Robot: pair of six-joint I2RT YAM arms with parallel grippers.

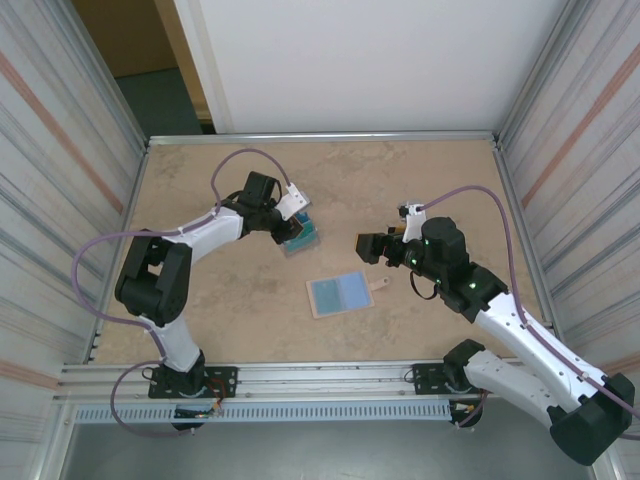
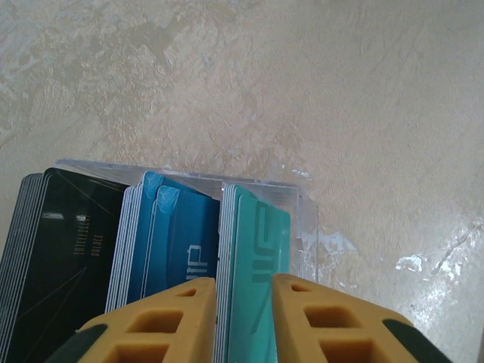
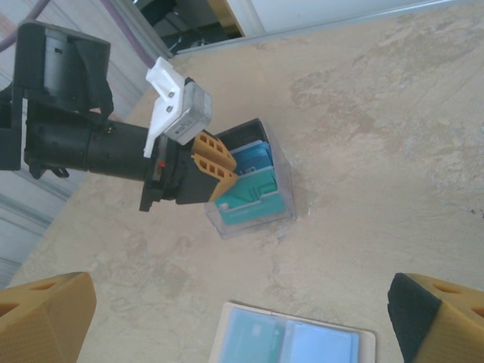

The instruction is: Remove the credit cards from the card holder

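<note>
Table point(image 1: 250, 325): beige and flat, with both arms working over the middle of it.

Left arm point(image 1: 215, 228): it reaches out to a clear box point(image 3: 253, 221) standing left of centre. Right arm point(image 1: 500, 310): it is bent in toward the centre and carries nothing.

Holder point(image 1: 340, 294): it lies open and flat on the table, pale blue faces up, between the two arms and closer to the bases than either gripper. Its long axis runs roughly left to right with a slight tilt. From the right wrist, one face looks more teal than the other. You cannot tell from here whether a card sits in that pocket.

Cards point(image 2: 181, 249): they stand on edge in the box in three stacks, black, blue and teal.

Left gripper point(image 2: 244, 291): the fingers are opening, a narrow gap apart over the teal cards point(image 2: 257, 234), at the box. How many cards it holds, if any, is not readable. Judgement: this looks like a drop-off into the box, so this hand is busy until you back away.

Right gripper point(image 3: 240, 299): the fingers are spread wide and hold nothing.

Tab point(image 1: 383, 286): it sticks out of the holder's right edge, pointing toward the right arm.

Key relation: the holder lies right of the left gripper and toward the bases, and left of the right gripper and toward the bases. The right gripper is slightly the nearer and is free, with the tab just beside it. Judgement: if you go back for another card, approach along the holder's short axis and mind the flat lie, since the edges offer little to grip.
</note>
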